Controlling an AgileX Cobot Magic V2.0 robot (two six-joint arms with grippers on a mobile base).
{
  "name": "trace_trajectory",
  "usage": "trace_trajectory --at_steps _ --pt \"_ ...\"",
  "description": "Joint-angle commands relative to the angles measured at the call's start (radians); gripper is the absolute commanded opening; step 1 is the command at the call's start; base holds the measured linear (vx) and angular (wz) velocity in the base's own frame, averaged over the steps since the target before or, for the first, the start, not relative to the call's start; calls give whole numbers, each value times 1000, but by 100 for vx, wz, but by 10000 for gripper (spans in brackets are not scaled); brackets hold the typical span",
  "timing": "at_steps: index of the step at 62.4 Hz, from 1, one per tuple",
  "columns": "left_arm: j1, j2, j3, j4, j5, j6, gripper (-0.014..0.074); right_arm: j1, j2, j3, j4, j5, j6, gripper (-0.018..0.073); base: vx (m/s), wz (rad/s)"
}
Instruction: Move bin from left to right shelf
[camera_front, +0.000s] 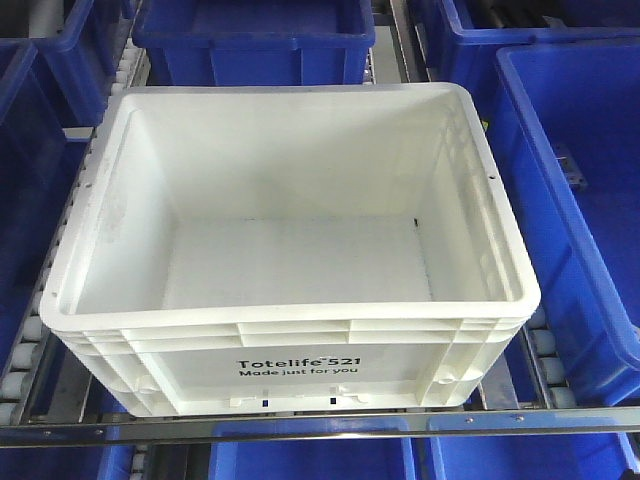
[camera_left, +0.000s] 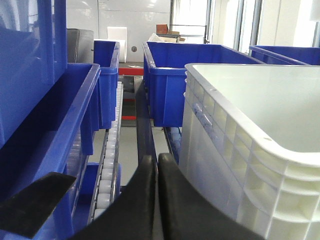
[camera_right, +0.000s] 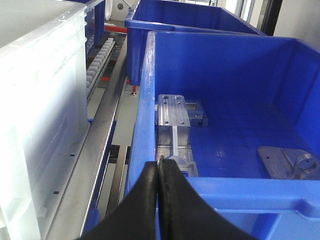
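Observation:
The white bin (camera_front: 290, 260) with black "Totelife 521" print stands empty on a roller shelf behind a silver front rail (camera_front: 90, 432); I cannot tell whether this is the right shelf. My left gripper (camera_left: 156, 164) is shut on nothing, short of the gap beside the bin's ribbed wall (camera_left: 235, 150). My right gripper (camera_right: 159, 169) is shut too, its tips in front of a blue crate (camera_right: 225, 125). The bin's wall (camera_right: 40, 100) stands to its left across a gap. Neither gripper shows in the front view.
Dark blue crates (camera_front: 590, 200) crowd the bin on both sides and behind (camera_front: 250, 40). The crate at the right gripper holds metal parts (camera_right: 175, 120). A roller track (camera_left: 107, 165) and another blue crate (camera_left: 55, 130) lie left of the left gripper. More crates sit below the rail (camera_front: 310, 455).

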Motion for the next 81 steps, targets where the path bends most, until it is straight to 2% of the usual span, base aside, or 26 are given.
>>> trace_trajectory --at_steps 1,9,17,24,36,40,81 --pt "-6 -10 -21 -3 -72 -8 -6 -1 -16 12 0 -108 1 -8 0 0" --pt "-6 -10 -21 -3 -72 -8 -6 -2 -17 12 -42 -191 114 -8 0 0" --pt "-6 -10 -21 -3 -72 -8 -6 -2 -17 12 -87 -215 228 -8 0 0" --pt "-6 -10 -21 -3 -72 -8 -6 -2 -17 12 -86 -208 213 -8 0 0" --pt "-6 -10 -21 -3 -72 -8 -6 21 -17 12 -49 -201 114 -8 0 0" --pt "-6 -10 -21 -3 -72 -8 -6 56 -17 12 -49 -198 112 -8 0 0" --pt "-6 -10 -21 -3 -72 -8 -6 56 -16 12 -49 -198 114 -8 0 0"
